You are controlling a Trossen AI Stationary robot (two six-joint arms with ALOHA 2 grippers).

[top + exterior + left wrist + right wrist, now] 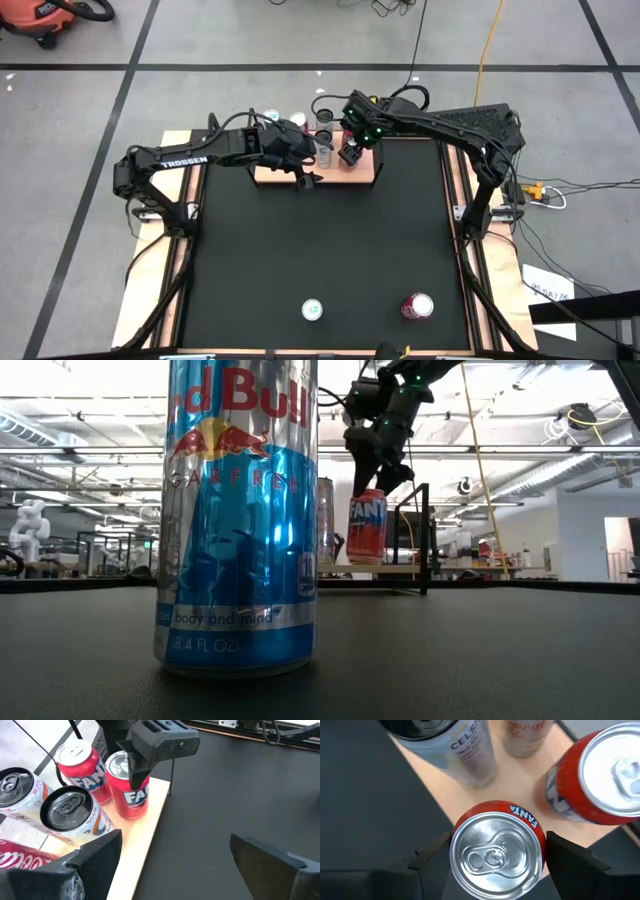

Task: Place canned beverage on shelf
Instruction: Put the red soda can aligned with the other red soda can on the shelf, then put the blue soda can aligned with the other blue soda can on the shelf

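A red Fanta can (495, 852) stands upright at the near right corner of the shelf (152, 815), a light-wood board at the table's far edge. My right gripper (496, 862) is shut on it from above. Several other cans stand on the board: a second Fanta can (80, 767), two white cans with dark tops (70, 815) and a Celsius can (462, 750). My left gripper (175, 865) hangs open over the board's near edge, left of the held can, and touches nothing. My right gripper pinches the Fanta can's upper wall (540, 845) between its two fingers, one on each side just below the rim. The fingers (137, 770) come steeply from above. The can is upright, its bottom (366, 558) at the board; whether it rests there, I cannot tell.
A tall Red Bull can (313, 310) and a red can (417, 305) stand near the table's front edge. A black wire bracket (425, 540) rises at the shelf's right end. The black tabletop (320, 240) between shelf and front cans is bare.
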